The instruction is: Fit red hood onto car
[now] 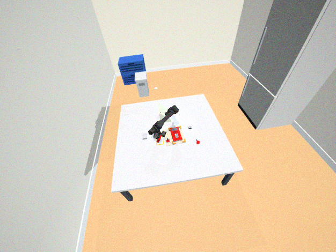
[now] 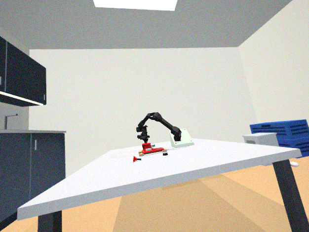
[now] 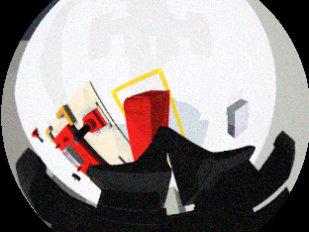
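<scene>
The red hood (image 1: 159, 140) (image 2: 146, 145) (image 3: 149, 123) stands inside a yellow outline (image 1: 160, 144) (image 3: 118, 96) on the table, left of the car. The red car chassis (image 1: 174, 134) (image 2: 153, 149) (image 3: 71, 142) sits in its beige jig (image 1: 181, 141) (image 3: 89, 103) with orange corners. My gripper (image 1: 158, 136) (image 2: 143, 139) (image 3: 162, 129) is shut, fingertips together, and hangs just over the hood. In the wrist view the hood rises just past the fingertips, and its lower part is hidden behind the left finger.
A small white cube (image 1: 144, 136) (image 3: 237, 116) lies left of the outline. A small red part (image 1: 198, 141) (image 2: 135, 159) and a black wheel (image 1: 190, 127) (image 2: 164, 154) lie right of the jig. The arm's base (image 1: 162, 109) (image 2: 181, 140) stands behind them.
</scene>
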Motion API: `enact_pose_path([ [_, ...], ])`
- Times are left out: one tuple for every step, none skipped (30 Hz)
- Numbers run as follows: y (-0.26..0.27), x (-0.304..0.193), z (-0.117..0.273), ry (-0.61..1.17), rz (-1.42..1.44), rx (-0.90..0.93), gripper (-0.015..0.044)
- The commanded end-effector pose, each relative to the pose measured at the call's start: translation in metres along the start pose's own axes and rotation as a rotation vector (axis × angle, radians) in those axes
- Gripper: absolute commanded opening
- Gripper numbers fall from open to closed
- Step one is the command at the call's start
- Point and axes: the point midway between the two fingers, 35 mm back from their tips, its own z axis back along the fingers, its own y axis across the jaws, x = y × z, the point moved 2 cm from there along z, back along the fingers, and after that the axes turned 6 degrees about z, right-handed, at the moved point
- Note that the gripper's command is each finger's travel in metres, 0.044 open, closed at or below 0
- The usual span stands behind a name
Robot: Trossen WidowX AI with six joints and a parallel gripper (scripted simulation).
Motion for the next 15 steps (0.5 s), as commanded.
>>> enact_pose_path([
  [0.005,-0.001,-0.002,0.003,-0.007,0.005,0.0000],
  [0.006,-0.001,-0.002,0.003,-0.007,0.005,0.0000],
  [0.007,-0.001,-0.002,0.003,-0.007,0.005,0.0000],
  [0.008,-0.001,-0.002,0.003,-0.007,0.005,0.0000],
  [0.008,-0.001,0.000,0.003,-0.007,0.005,0.0000],
  [0.008,0.000,0.004,0.003,-0.007,0.005,0.0000],
  [0.007,0.001,0.010,0.003,-0.007,0.004,0.0000],
  [0.006,0.002,0.019,0.003,-0.007,0.003,0.0000],
  [0.006,0.002,0.028,0.003,-0.007,0.003,0.0000],
  [0.005,0.003,0.038,0.003,-0.007,0.002,0.0000],
  [0.004,0.003,0.049,0.003,-0.008,0.002,0.0000],
  [0.004,0.002,0.062,0.004,-0.008,0.002,0.0000],
  [0.003,0.002,0.072,0.004,-0.007,0.003,0.0000],
  [0.003,0.001,0.078,0.004,-0.007,0.003,0.0000],
  [0.003,0.001,0.080,0.004,-0.007,0.003,0.0000],
])
